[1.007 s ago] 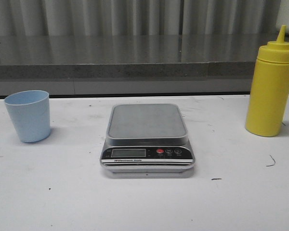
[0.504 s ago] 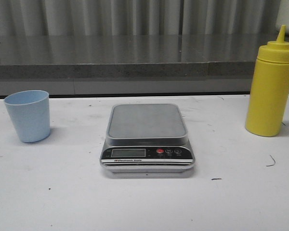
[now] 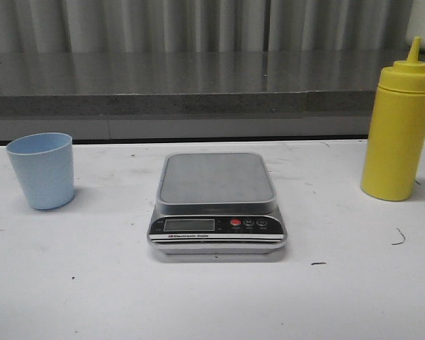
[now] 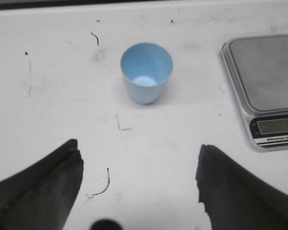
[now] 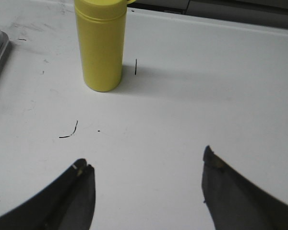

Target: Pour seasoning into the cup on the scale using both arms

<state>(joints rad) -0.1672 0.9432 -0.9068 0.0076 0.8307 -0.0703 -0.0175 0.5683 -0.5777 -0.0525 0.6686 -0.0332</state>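
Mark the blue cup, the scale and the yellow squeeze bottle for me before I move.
blue cup (image 3: 42,173), front view, on its outer wall.
scale (image 3: 216,178), front view, on the bare weighing platform.
yellow squeeze bottle (image 3: 398,138), front view, on the middle of its body.

The front view sits low and looks forward across the tabletop (image 3: 71,297), taking in the cup (image 3: 41,171), scale (image 3: 217,202) and bottle (image 3: 398,127). Each wrist view looks down from above its spread fingers (image 4: 38,191) — the left shares the cup and scale, the right the bottle and the scale's edge.
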